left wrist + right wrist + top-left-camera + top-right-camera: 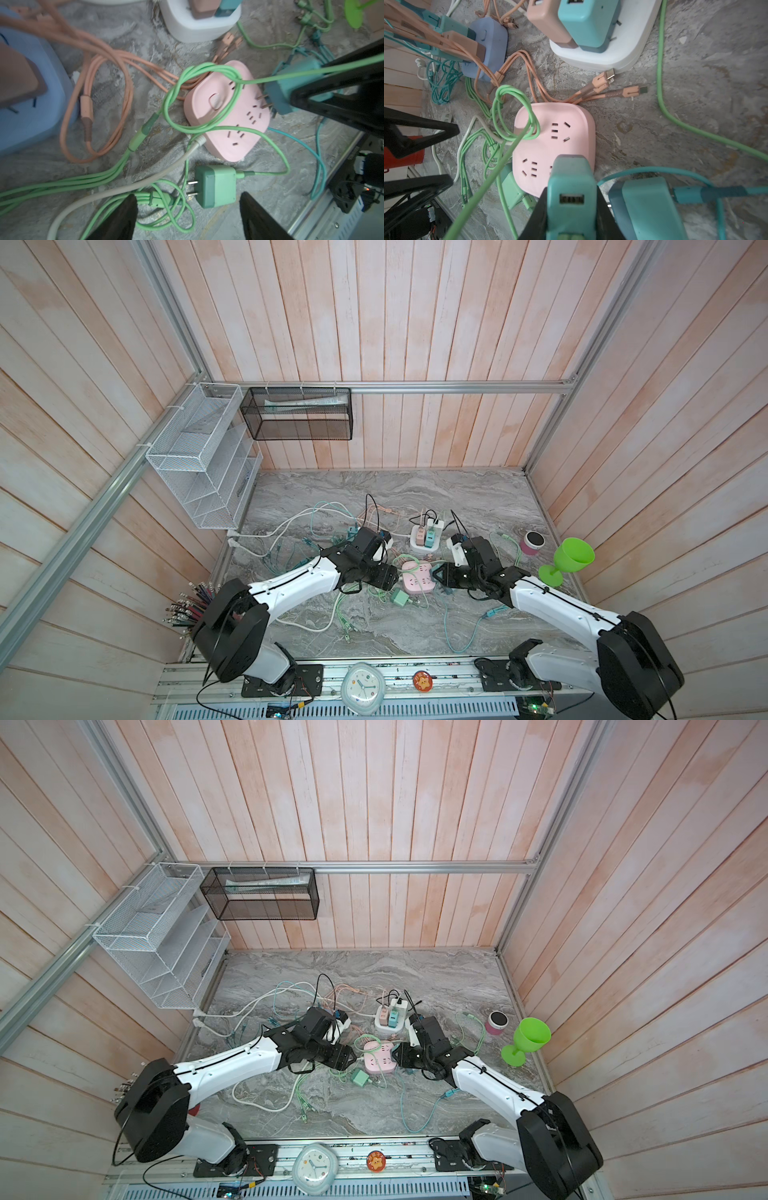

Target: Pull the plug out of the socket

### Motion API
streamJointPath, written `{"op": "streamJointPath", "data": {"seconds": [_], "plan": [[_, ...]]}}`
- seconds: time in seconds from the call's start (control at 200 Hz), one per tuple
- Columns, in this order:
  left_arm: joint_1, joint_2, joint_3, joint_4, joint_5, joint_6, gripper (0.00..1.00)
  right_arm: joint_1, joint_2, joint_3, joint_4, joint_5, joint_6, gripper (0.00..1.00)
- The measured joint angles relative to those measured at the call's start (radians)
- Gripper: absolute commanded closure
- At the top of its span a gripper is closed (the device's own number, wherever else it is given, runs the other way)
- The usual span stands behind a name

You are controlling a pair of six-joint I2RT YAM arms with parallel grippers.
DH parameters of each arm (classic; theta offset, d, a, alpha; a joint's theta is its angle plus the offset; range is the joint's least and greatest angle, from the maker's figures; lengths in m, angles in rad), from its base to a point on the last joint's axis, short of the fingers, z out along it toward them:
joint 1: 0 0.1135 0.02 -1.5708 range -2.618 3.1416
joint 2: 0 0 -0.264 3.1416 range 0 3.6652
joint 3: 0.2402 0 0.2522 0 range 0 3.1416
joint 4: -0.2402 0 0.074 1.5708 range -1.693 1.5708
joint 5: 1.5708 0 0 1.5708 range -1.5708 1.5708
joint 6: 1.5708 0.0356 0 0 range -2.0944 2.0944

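Two arms meet over the pink socket [417,577] mid-worktop, with the teal plug [572,182] out of it.
Bare marble worktop [457,489] lies open toward the back plank wall; cables crowd the centre, and a green goblet [575,556] stands at the right edge. From the right, the right fingers [537,214] pinch the teal plug, its prongs free just beside the socket's rim. Opposite, the left fingers [120,218] are spread wide above a loose green plug [217,188].

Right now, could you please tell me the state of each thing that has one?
pink power strip: visible sockets empty
teal plug: gripped, prongs bared
green plug: unplugged, lying loose
white power strip: adapters plugged in
left gripper: open
right gripper: shut on teal plug
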Motion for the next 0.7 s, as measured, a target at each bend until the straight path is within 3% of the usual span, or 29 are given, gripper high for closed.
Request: {"op": "streamJointPath", "data": {"seconds": [0.08, 0.215, 0.57, 0.7], "plan": [[-0.001, -0.059, 0.007, -0.011, 0.000, -0.002, 0.12, -0.002, 0.002, -0.005, 0.011, -0.014, 0.003, 0.73], [0.006, -0.129, 0.012, -0.031, 0.000, -0.004, 0.09, -0.002, 0.014, -0.005, -0.009, -0.022, 0.010, 0.64], [0.092, -0.154, 0.013, -0.057, -0.003, -0.002, 0.08, -0.047, -0.019, 0.006, -0.136, 0.010, 0.020, 0.63], [0.101, -0.153, 0.013, -0.057, -0.002, -0.002, 0.08, -0.057, -0.021, 0.021, -0.179, 0.011, 0.004, 0.72]]}}
